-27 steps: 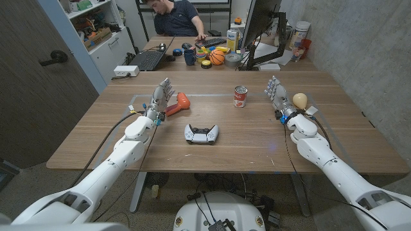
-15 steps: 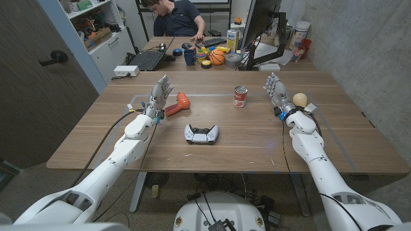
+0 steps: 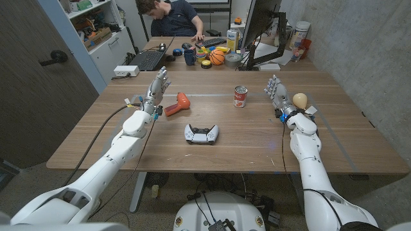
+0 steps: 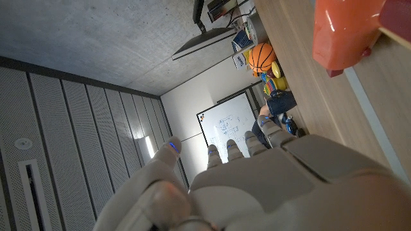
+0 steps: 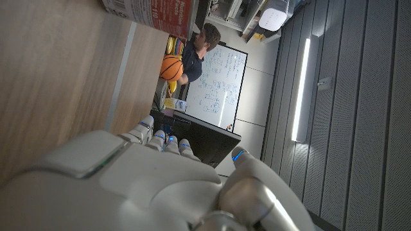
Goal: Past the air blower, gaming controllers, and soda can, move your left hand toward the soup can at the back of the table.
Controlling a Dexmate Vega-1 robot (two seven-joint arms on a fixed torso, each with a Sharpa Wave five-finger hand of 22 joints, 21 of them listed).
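Observation:
The red and white soup can (image 3: 240, 96) stands upright at the back middle of the wooden table (image 3: 244, 144); its label also shows in the right wrist view (image 5: 154, 11). An orange air blower (image 3: 178, 104) lies left of the can, and a white game controller (image 3: 201, 133) lies nearer me. My left hand (image 3: 156, 90) is raised just left of the blower, fingers spread and pointing level toward the back of the table, holding nothing. In the left wrist view the blower (image 4: 350, 29) lies just past my left hand (image 4: 244, 186). My right hand (image 3: 276, 90) is held up right of the can, fingers apart and empty.
A beige egg-shaped object (image 3: 300, 100) sits by my right wrist. Behind the table, a second desk carries a laptop (image 3: 146, 59), a monitor (image 3: 260, 25), a basketball (image 3: 217, 57) and clutter, with a person (image 3: 173, 16) seated at it.
My left hand has risen, ending a little farther from the blower. My right hand has barely moved.

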